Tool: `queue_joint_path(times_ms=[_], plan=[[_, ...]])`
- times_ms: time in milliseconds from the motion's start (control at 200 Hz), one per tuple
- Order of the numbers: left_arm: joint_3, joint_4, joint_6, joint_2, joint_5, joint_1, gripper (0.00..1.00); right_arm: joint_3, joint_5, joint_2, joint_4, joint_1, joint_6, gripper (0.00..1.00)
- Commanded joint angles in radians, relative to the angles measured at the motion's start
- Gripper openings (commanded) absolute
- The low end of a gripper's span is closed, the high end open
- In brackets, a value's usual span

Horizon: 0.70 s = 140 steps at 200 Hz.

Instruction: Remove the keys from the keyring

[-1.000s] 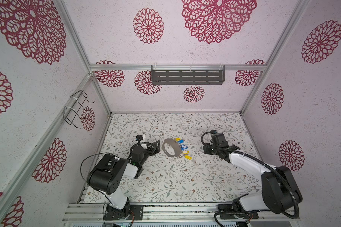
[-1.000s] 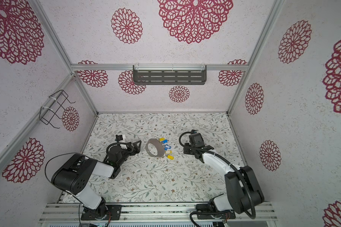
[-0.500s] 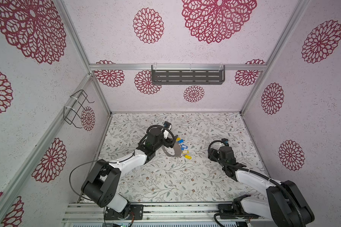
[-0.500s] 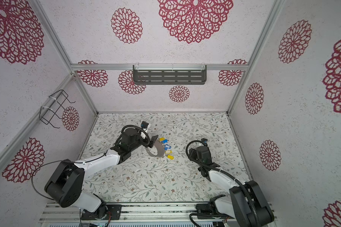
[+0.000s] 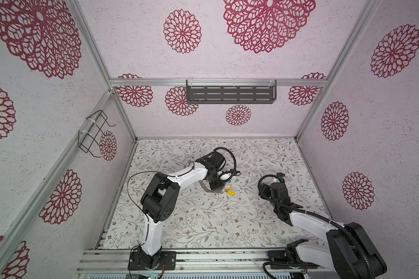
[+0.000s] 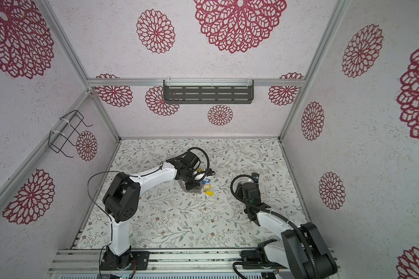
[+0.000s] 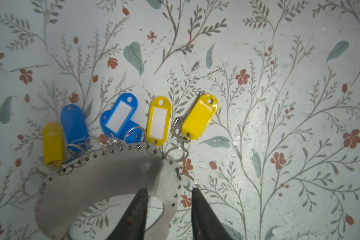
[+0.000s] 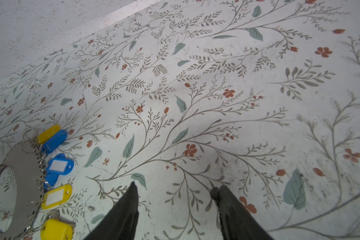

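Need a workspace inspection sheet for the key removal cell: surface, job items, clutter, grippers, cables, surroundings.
Surface: floral table, scuffed in places.
Job's things: grey keyring on the table; yellow and blue keys hooked along its rim.
Clutter: nothing seen.
Grippers: left gripper open, fingers above the keyring; right gripper open, empty, apart from the keys.
Cables: black cable loop at each wrist.
Surroundings: grey shelf on back wall; wire rack on left wall.
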Motion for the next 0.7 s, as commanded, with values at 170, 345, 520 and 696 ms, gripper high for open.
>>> queue_joint_path(times_ms=[170,345,520,696], plan=[[-0.016,-0.039,0.119,0.026,-0.025,-0.03,0.32,0.064,-0.01,0.081,-0.015,-0.003,0.005,0.63],[-0.032,0.034,0.127,0.023,-0.029,-0.037,0.27,0.08,-0.027,0.1,-0.029,-0.003,0.006,0.63],[0.018,0.039,0.135,0.04,-0.032,-0.038,0.25,0.074,-0.031,0.098,-0.024,-0.003,0.007,0.63],[0.077,0.017,0.133,0.056,-0.025,-0.037,0.24,0.076,-0.041,0.101,-0.022,-0.003,0.009,0.63]])
